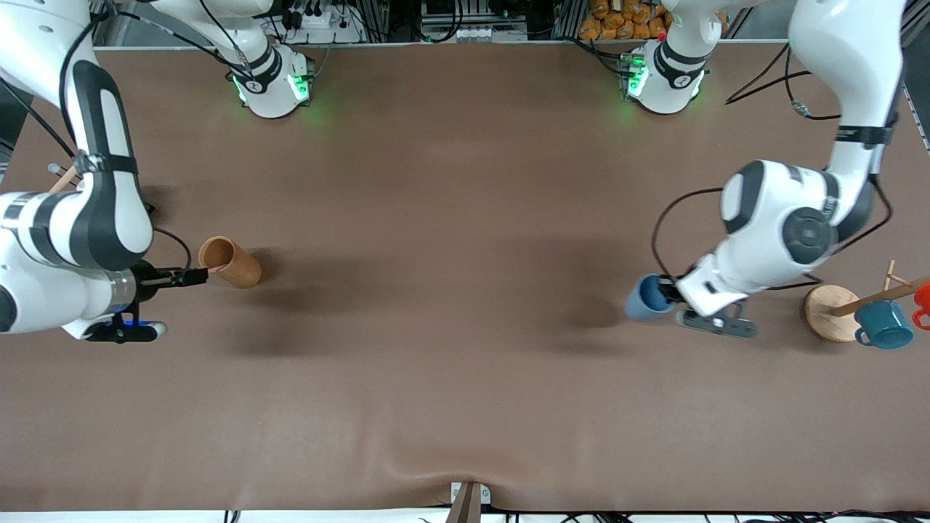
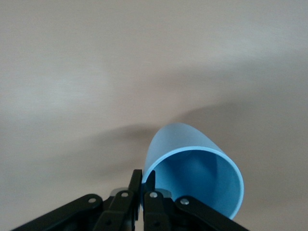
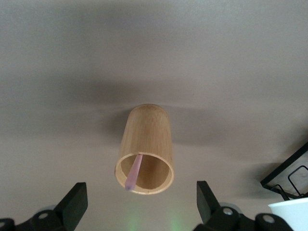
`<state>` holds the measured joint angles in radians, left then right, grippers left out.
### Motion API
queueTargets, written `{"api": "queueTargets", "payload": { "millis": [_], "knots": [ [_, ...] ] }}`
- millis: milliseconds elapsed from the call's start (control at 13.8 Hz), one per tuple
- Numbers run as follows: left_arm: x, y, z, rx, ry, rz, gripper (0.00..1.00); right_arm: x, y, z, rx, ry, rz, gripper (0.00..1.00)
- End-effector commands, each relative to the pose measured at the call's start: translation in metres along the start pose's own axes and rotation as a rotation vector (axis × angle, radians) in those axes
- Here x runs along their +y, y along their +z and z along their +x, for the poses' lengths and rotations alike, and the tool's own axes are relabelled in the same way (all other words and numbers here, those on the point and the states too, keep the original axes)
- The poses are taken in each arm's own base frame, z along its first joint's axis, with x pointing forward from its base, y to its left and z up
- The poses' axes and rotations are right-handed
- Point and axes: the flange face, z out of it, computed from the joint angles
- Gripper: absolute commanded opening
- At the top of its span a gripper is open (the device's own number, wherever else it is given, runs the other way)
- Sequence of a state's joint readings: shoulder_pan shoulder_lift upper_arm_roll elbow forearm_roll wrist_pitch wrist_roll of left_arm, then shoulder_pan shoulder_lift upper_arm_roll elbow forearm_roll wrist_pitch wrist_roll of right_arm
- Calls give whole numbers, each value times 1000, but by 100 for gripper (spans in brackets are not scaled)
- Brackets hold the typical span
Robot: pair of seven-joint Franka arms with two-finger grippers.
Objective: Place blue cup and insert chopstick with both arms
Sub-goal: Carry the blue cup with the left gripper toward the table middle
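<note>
Left gripper: I saw it pinching the rim of the blue cup, fingers pressed onto the wall.
Blue cup: about upright in that grip, toward the left arm's end of the table, near the round wooden stand with the teal mug.
Right gripper: I had its fingers spread wide, holding nothing, just at the brown cup.
Chopstick: its pink end stuck out of the brown cup's mouth, at the right arm's end.
</note>
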<state>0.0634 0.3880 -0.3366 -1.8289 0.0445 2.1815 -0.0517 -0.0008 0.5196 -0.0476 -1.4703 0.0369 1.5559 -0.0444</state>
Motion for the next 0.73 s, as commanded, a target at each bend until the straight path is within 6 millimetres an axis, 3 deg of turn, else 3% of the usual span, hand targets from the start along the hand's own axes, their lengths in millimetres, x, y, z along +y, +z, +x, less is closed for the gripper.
{"api": "queueTargets", "payload": {
  "millis": [0, 291, 654],
  "knots": [
    [81, 4, -5, -18, 18, 14, 0, -2, 0, 5, -6, 4, 11, 100],
    [189, 21, -25, -35, -47, 15, 0, 1, 9, 10, -19, 9, 16, 99],
    [280, 36, -44, -24, -65, 38, 0, 1, 17, 13, -32, 10, 19, 80]
  ]
}}
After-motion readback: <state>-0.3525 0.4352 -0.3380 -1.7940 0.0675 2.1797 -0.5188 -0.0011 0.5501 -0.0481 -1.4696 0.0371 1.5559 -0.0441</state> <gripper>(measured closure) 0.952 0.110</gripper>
